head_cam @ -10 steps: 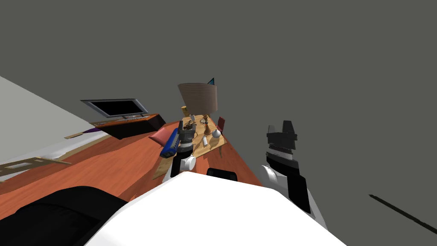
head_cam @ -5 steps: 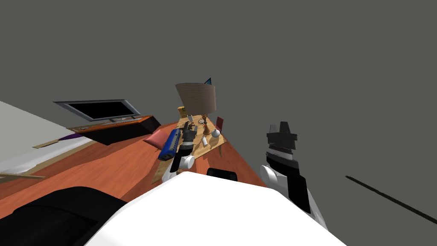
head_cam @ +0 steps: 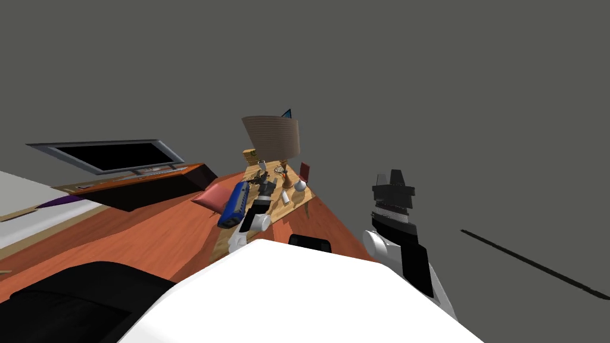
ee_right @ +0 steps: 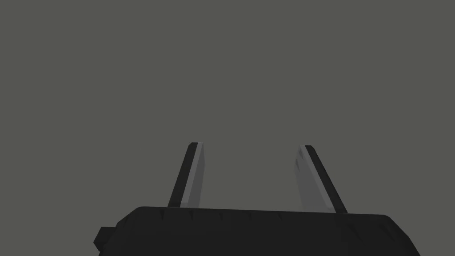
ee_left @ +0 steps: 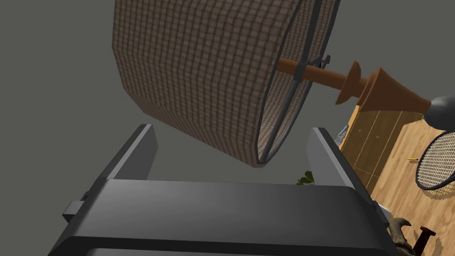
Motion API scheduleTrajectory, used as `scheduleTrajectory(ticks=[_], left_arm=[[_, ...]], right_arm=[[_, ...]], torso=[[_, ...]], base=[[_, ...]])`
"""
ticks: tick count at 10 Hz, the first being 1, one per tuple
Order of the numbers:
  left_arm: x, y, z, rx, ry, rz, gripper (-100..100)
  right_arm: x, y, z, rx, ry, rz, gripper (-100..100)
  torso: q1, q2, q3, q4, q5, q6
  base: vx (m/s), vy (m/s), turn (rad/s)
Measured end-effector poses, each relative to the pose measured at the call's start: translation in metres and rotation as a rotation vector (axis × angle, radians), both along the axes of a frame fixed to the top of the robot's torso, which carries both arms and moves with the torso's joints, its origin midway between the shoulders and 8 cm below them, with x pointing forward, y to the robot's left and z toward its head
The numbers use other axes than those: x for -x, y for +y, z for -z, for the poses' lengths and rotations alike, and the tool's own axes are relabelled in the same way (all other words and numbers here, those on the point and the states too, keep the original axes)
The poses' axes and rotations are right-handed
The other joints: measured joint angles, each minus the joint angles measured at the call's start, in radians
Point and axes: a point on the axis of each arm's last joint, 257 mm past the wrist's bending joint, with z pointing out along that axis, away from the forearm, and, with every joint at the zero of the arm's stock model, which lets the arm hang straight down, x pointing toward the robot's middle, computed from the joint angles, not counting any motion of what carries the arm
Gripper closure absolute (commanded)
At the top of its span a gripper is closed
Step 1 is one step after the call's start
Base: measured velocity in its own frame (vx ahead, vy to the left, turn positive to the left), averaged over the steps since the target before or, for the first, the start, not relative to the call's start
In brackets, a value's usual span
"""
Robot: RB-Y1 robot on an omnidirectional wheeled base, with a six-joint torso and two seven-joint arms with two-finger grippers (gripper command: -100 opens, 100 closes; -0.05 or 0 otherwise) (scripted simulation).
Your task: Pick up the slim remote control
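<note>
The left gripper (ee_left: 232, 129), open and empty, aims at the lamp (ee_left: 200, 75); probably the remote (head_cam: 286, 196), a white slab, lies rightward on the table (head_cam: 279, 209).

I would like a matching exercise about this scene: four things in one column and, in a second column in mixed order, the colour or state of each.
Column one
1. lampshade
2. cushion
3. long object beside the cushion
4. left claw

Column two
A. blue
B. open
C. brown
D. pink

Pairs: 1-C, 2-D, 3-A, 4-B.
</note>
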Motion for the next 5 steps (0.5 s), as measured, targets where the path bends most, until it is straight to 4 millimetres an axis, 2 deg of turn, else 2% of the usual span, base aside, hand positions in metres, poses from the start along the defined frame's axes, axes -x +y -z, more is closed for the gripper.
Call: scheduleTrajectory(ticks=[2, 4, 5], left_arm=[[-0.014, 0.01, 0.022, -0.008, 0.069, -0.006, -100], [-0.025, 0.02, 0.035, -0.015, 0.133, -0.014, -100], [-0.032, 0.029, 0.05, -0.023, 0.181, -0.02, -100]], right_arm=[[0.0, 0.0, 0.0, 0.0, 0.0, 0.0, 0], [0.0, 0.0, 0.0, 0.0, 0.0, 0.0, 0], [0.0, 0.0, 0.0, 0.0, 0.0, 0.0, 0]], torso=[[-0.002, 0.0, 0.0, 0.0, 0.0, 0.0], [-0.002, 0.0, 0.0, 0.0, 0.0, 0.0], [-0.001, 0.0, 0.0, 0.0, 0.0, 0.0]], base=[[-0.031, 0.04, -0.097], [-0.033, 0.055, -0.199], [-0.022, 0.063, -0.09]])
